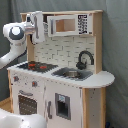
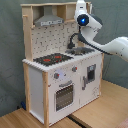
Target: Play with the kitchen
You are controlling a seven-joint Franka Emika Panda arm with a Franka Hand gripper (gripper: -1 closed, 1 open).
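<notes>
White and pale wood make up the kitchen (image 1: 60, 75), a tall toy unit standing on a wooden table (image 2: 100, 112) before a grey-green curtain (image 1: 115, 55). Nearest in the second exterior view is its white front, with an oven door (image 2: 64, 95) below two knobs and a small dark-panelled door (image 2: 91, 74) to the second exterior view's right. On the worktop sit a black hob with red rings (image 2: 52, 58) and, farther along, a grey sink (image 1: 71, 73) with a curved black tap (image 1: 85, 59). Behind these rises a tiled back wall, topped by a grey hood (image 2: 49, 21) and a microwave shelf (image 1: 69, 24). The robot's white arm (image 2: 112, 46) reaches up to the hood level; its claw (image 1: 38, 26) hangs at the kitchen's upper edge beside the microwave. Whether the claw's fingers are apart or together cannot be told.
</notes>
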